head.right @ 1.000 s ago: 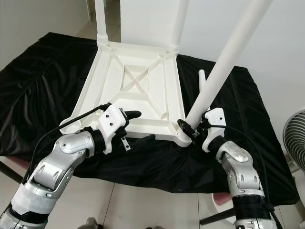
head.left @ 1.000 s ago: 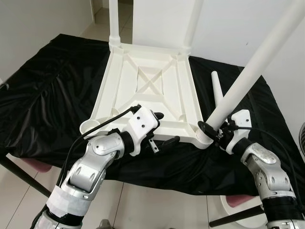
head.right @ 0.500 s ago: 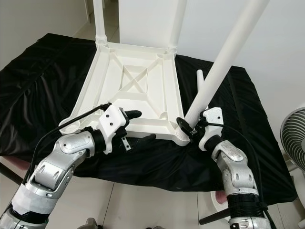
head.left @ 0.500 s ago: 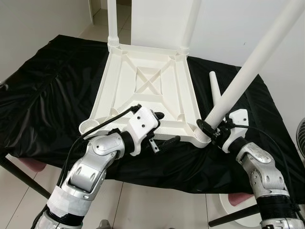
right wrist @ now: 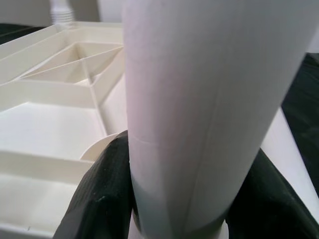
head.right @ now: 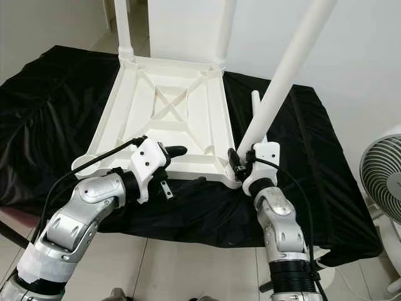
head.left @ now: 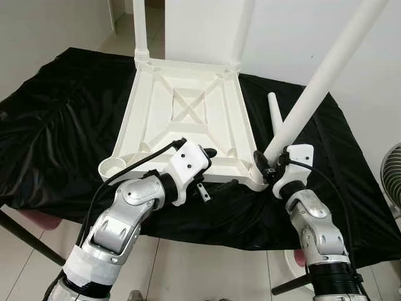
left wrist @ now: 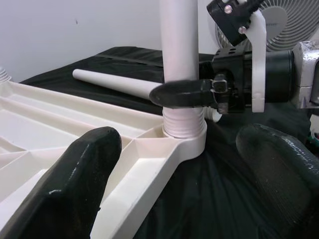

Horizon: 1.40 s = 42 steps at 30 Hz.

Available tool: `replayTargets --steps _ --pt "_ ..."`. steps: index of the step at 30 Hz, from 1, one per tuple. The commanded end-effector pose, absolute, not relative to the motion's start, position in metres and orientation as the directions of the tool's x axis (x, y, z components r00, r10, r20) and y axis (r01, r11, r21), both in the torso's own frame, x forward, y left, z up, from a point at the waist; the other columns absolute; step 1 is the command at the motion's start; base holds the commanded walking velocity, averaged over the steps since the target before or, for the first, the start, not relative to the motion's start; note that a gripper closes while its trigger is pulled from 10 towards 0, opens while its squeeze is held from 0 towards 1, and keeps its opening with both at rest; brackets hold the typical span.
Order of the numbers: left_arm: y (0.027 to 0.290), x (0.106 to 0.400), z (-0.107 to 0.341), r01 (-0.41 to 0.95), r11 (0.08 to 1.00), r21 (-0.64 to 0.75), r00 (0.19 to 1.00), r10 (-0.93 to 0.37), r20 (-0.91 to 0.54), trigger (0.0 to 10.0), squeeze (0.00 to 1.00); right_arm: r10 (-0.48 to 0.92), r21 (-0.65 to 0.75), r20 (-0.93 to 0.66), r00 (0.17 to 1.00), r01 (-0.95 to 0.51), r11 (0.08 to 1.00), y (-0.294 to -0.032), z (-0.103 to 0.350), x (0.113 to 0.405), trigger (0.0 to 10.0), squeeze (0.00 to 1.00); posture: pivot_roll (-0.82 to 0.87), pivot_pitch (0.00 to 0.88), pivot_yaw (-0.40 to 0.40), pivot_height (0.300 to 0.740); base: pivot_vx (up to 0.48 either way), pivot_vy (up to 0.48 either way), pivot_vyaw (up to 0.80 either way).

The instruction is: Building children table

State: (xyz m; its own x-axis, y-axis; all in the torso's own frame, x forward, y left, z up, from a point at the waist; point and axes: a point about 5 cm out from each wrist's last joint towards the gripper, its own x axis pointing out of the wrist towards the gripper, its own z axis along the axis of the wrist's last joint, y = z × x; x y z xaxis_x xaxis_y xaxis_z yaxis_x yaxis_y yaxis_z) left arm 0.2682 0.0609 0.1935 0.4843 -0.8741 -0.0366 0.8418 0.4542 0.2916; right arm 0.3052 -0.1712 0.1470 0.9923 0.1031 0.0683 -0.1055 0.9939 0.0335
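Observation:
The white tabletop lies upside down on a black cloth. Two legs stand upright in its far corners. A third leg leans to the right from the near right corner socket. My right gripper is shut on it just above the threaded base, and its fingers press both sides of the tube. My left gripper is open and straddles the near rim, one finger inside the frame and one outside. A fourth leg lies loose on the cloth to the right.
The near left corner socket holds nothing. The black cloth drapes over the table's front edge, with tiled floor below. A fan stands on the right. White walls and a doorway are behind.
The view has shifted a little. My right forearm has swung in closer to the tabletop corner, still holding the leaning leg. The left gripper stays at the near rim.

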Motion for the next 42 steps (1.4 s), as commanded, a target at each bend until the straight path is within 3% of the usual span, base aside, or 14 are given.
replayTargets --steps 1,12,31,32,34,35,42 --pt "0.059 0.266 0.192 0.832 0.475 0.287 0.503 -0.864 -0.03 10.0 0.0 -0.023 0.024 -0.026 0.999 0.023 0.999 -0.178 0.129 0.305 10.0 0.0 0.11 0.08 -0.086 0.74 0.0 0.0 0.0" --pt "0.057 0.265 0.192 0.832 0.474 0.287 0.501 -0.865 -0.025 10.0 0.0 -0.253 0.043 -0.028 0.967 0.254 0.966 -0.17 0.126 0.302 10.0 0.0 0.12 0.069 -0.099 0.74 0.0 0.0 0.0" --pt "0.057 0.265 0.193 0.832 0.475 0.287 0.501 -0.865 -0.021 10.0 0.0 -0.344 0.077 -0.021 0.939 0.345 0.935 -0.164 0.129 0.305 10.0 0.0 0.12 0.062 -0.1 0.74 0.0 0.0 0.0" --pt "0.057 0.264 0.193 0.832 0.475 0.286 0.501 -0.865 -0.021 10.0 0.0 -0.339 0.078 -0.014 0.941 0.339 0.937 -0.163 0.13 0.304 10.0 0.51 0.12 0.063 -0.101 0.74 0.0 0.0 0.0" --pt "0.057 0.264 0.193 0.833 0.474 0.286 0.5 -0.866 -0.021 10.0 0.0 -0.335 0.079 -0.007 0.942 0.335 0.939 -0.162 0.131 0.304 10.0 0.51 0.12 0.063 -0.101 0.74 0.0 0.0 0.0" --pt "0.057 0.264 0.193 0.833 0.474 0.286 0.5 -0.866 -0.021 10.0 0.0 -0.327 0.087 -0.007 0.945 0.327 0.941 -0.161 0.131 0.304 10.0 1.0 0.12 0.063 -0.101 0.74 0.0 0.0 0.0" --pt "0.057 0.265 0.193 0.833 0.475 0.284 0.5 -0.866 -0.021 10.0 0.0 -0.23 0.122 0.041 0.972 0.223 0.967 -0.156 0.137 0.306 10.0 1.0 0.11 0.064 -0.097 0.74 0.0 0.0 0.0"
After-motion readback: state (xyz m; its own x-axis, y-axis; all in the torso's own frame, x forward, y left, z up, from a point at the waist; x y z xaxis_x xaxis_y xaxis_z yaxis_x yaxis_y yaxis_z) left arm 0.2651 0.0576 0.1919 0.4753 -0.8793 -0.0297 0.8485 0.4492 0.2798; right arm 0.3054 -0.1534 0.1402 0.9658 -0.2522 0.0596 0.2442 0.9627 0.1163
